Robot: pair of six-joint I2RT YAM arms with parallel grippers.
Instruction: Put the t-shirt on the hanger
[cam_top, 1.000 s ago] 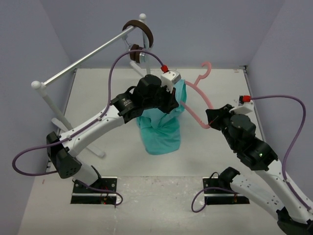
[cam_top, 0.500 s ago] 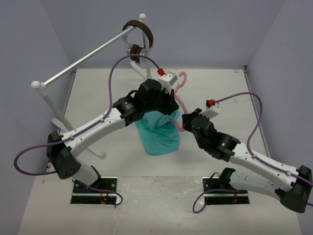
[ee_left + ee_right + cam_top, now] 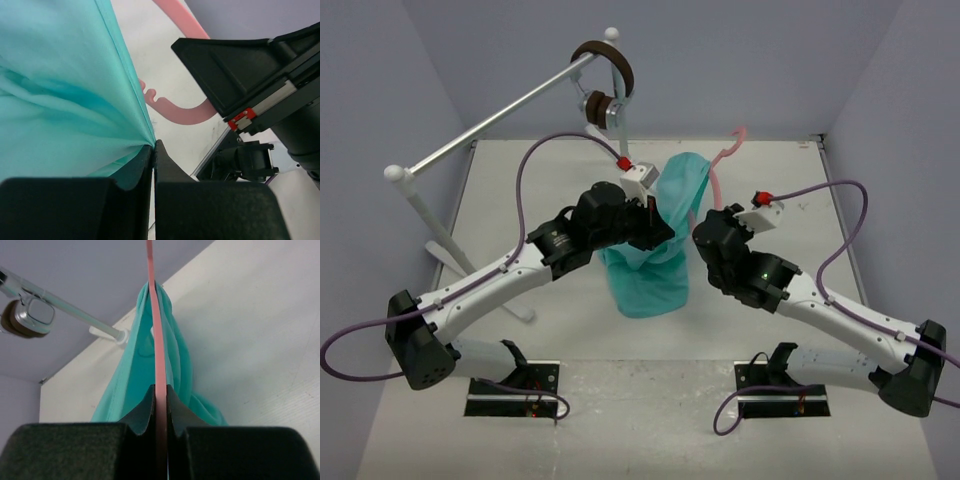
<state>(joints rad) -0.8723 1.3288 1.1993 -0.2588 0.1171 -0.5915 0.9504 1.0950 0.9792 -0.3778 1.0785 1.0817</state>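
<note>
The teal t-shirt (image 3: 655,265) hangs in the air at mid table, its lower end resting on the table. My left gripper (image 3: 658,235) is shut on its fabric; in the left wrist view the cloth (image 3: 65,90) runs into the closed jaws (image 3: 153,146). My right gripper (image 3: 705,228) is shut on the thin pink hanger (image 3: 718,178), whose hook (image 3: 735,140) sticks up behind. In the right wrist view the hanger bar (image 3: 156,330) runs straight up from my gripper (image 3: 159,392) into the raised part of the t-shirt (image 3: 132,375). The left wrist view shows the hanger's notched arm (image 3: 180,112) beside the cloth.
A silver metal rail (image 3: 495,115) on white stands crosses the back left, with brown headphones (image 3: 605,70) hung on its far end. Purple walls close in the back and sides. The right arm's body (image 3: 260,70) fills the right of the left wrist view.
My right arm has swung left toward the shirt, then tilted the hanger so its hook points up and back. The shirt's top edge has risen over the hanger's end. My left gripper drew back a little.
</note>
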